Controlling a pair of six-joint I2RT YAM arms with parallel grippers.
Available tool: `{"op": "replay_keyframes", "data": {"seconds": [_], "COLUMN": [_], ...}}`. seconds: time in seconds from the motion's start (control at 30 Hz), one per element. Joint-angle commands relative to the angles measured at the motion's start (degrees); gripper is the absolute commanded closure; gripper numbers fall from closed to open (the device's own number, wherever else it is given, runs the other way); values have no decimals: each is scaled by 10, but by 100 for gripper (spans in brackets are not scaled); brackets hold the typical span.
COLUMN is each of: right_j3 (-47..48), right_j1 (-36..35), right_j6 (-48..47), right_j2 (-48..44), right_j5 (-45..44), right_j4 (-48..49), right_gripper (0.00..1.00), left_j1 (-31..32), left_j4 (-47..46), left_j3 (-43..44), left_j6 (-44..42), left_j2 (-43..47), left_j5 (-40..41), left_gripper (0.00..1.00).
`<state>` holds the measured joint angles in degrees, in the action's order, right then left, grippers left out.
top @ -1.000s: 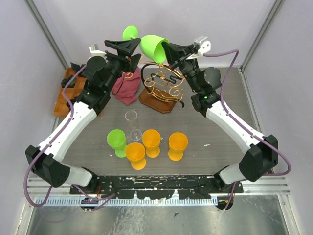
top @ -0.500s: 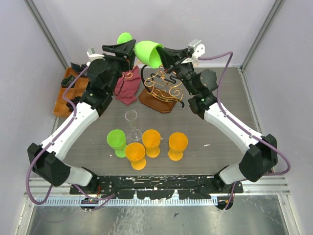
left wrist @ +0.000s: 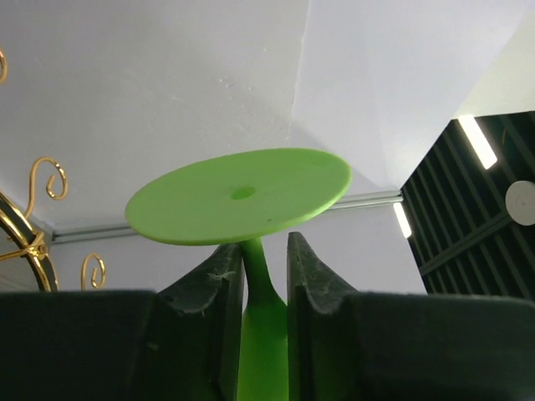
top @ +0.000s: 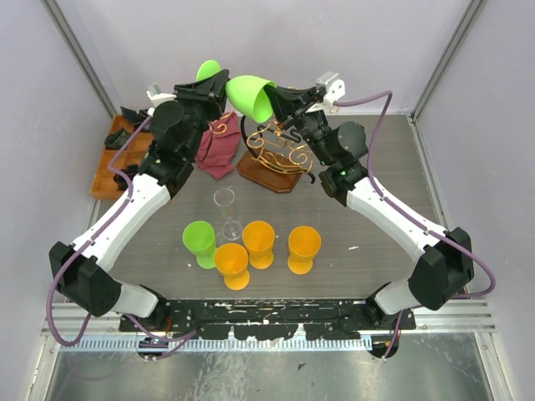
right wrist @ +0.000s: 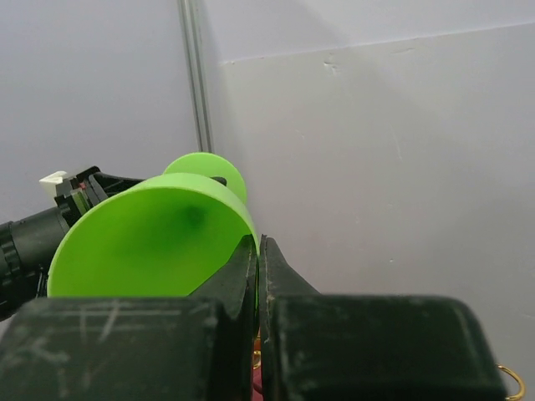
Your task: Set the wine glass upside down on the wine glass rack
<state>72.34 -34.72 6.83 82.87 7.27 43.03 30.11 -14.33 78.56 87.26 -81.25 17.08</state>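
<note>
Left gripper [top: 219, 83]: fingers narrowed around the glass stem just under the foot. A second ago they stood wide open beside it. Can't tell if pinching or only close.
Wine glass [top: 248, 94]: opaque bright green, sideways in the air, foot left, bowl mouth down-right. Near the rack's back-left in the top view, shifted slightly left since.
Right gripper [top: 276, 102]: clamped on the bowl rim.
Wine glass rack [top: 280, 154]: gold scroll wire, dark post, brown oval base.
</note>
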Motion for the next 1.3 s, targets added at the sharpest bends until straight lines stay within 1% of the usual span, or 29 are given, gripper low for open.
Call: {"op": "replay_keyframes", "data": {"seconds": [0.0,0.03,0.1,0.13,0.2,0.23,0.3,0.43,0.47,0.5,0.53,0.63,0.7,0.8,0.9,1.0,1.07,1.13,1.2,1.27], "right_j3": [3,4,10,14,21,26,31,46,56,71,93,165,191,185,171,160,151,149,155,156], "right_j1": [-7,-7,-7,-6,-7,-7,-7,-6,-7,-7,-7,-7,-7,-6,-5,-1,6,18,43,78], "right_j6": [-6,-8,-9,-13,-23,-33,-55,-120,-146,-172,-196,-267,-319,-373,-408,-428,-430,-406,-335,-258], "right_j2": [-3,-1,0,0,-1,-3,-9,-28,-31,-32,-30,-14,-5,-15,-27,-35,-40,-47,-57,-74], "right_j5": [-8,-11,-19,-22,-32,-44,-67,-141,-166,-198,-241,-361,-414,-461,-495,-525,-538,-537,-500,-437], "right_j4": [26,24,12,5,-15,-27,-50,-109,-142,-163,-219,-337,-381,-385,-383,-385,-386,-396,-444,-483], "right_gripper": [99,97,89,88,83,78,61,20,4,1,0,0,0,0,0,0,0,0,0,0], "left_j1": [2,2,2,2,-1,-4,-14,-45,-53,-60,-66,-71,-71,-71,-72,-72,-73,-78,-85,-92], "left_j4": [-11,-11,-8,-8,-5,-7,-11,0,11,20,33,91,114,119,152,178,172,157,150,141], "left_j3": [11,14,19,21,30,36,48,74,81,85,94,118,122,107,95,74,40,8,-21,-53], "left_j6": [-5,-4,-5,-7,-21,-39,-74,-174,-203,-239,-277,-404,-473,-563,-649,-709,-740,-760,-771,-783], "left_j2": [-9,-11,-15,-18,-21,-23,-27,-25,-21,-17,-12,6,23,44,64,80,111,127,140,148], "left_j5": [-12,-17,-24,-28,-38,-46,-66,-111,-118,-123,-127,-111,-97,-83,-66,-48,-40,-36,-36,-44], "left_gripper": [80,84,93,99,100,100,100,100,100,100,100,100,100,100,100,100,100,100,100,100]}}
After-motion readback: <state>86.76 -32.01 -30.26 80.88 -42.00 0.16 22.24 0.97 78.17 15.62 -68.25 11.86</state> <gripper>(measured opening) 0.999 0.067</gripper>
